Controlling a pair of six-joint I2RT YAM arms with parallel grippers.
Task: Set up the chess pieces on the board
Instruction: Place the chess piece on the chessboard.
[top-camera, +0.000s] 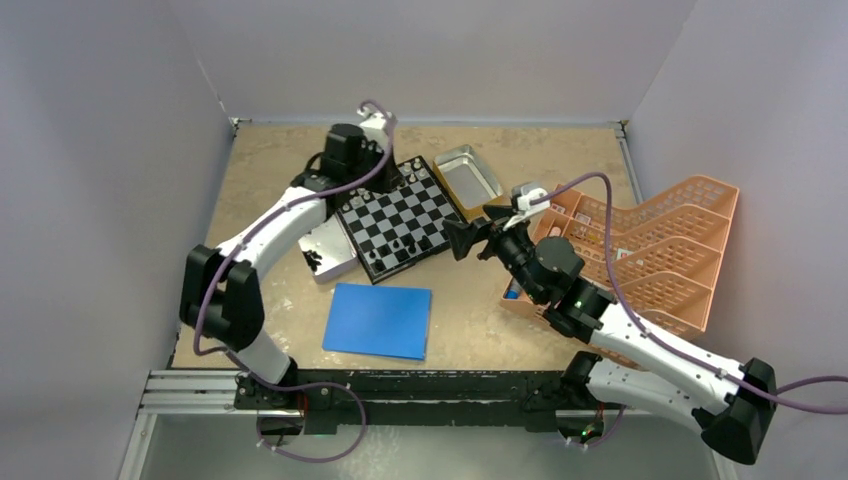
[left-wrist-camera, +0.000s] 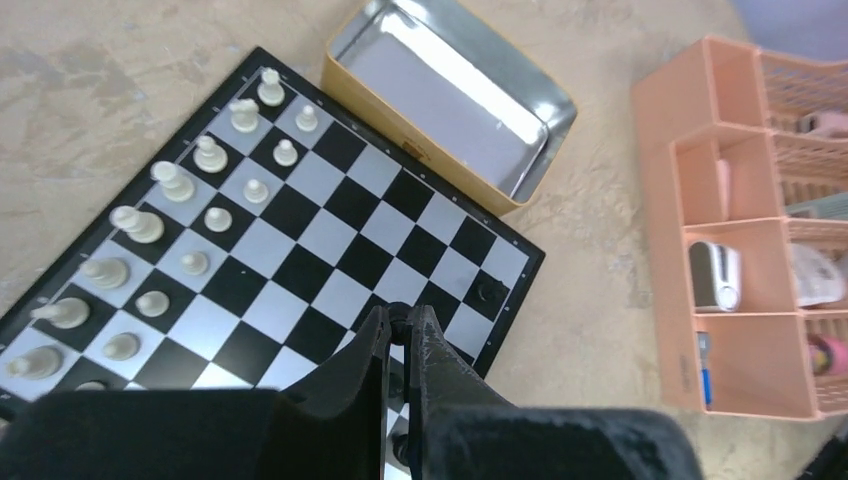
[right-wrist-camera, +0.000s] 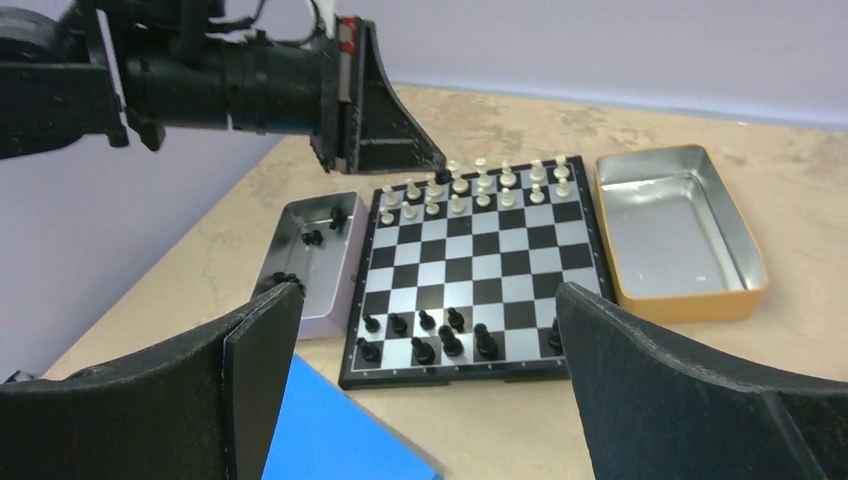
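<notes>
A: Where is the board (top-camera: 395, 215)?

B: It sits on the bench (top-camera: 270, 170), towards the far middle and turned at an angle. The white pieces (right-wrist-camera: 485, 185) stand in two rows along its far edge. The black pieces (right-wrist-camera: 430, 335) that are on it stand in a loose, part-filled group along its near edge.

A: So not every black one is on it?

B: No. A few lie in the left tray (right-wrist-camera: 318, 268), which touches the board's left side. The right tray (right-wrist-camera: 670, 230), with an orange wall, lies just beside the board's far right side.

A: What about the left end effector (left-wrist-camera: 402, 318)?

B: It is clenched, fingers pressed together, and hangs over the white rows at the far left of the board. A black piece is pinched at the tips.

A: And the right end effector (right-wrist-camera: 428, 310)?

B: It is released, with its two fingers spread wide and nothing between them. It hovers off the board's near right side and faces across it.

A: Anything else on the bench?

B: A blue sheet (top-camera: 378, 320) lies flat near the board, on the near side. A peach organiser (top-camera: 650, 250) stands at the right, well apart from the board.
</notes>
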